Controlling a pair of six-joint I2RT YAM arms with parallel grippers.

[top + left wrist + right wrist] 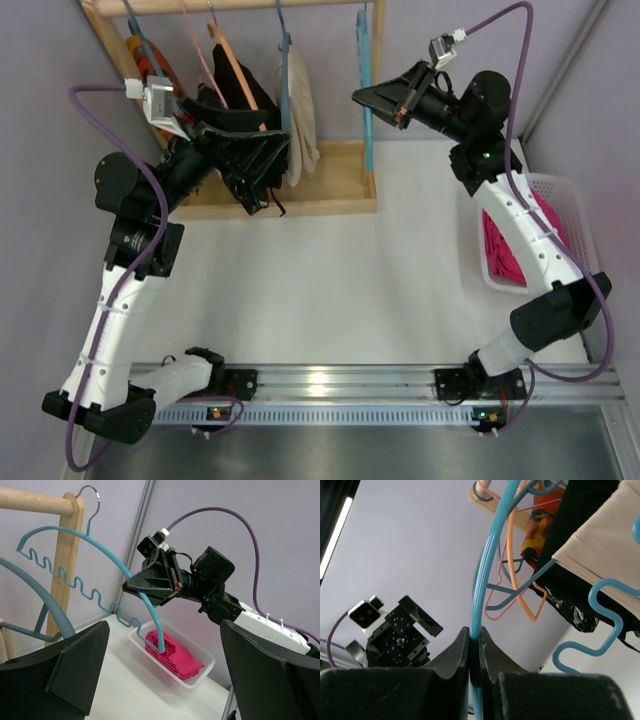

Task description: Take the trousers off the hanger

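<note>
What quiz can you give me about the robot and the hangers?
1. True or false: the right tool is shut on the blue hanger.
2. What colour is the cloth in the white basket? A) green B) pink C) yellow
3. Fill in: the hanging trousers are ____.

Key: 1 true; 2 B; 3 black.
</note>
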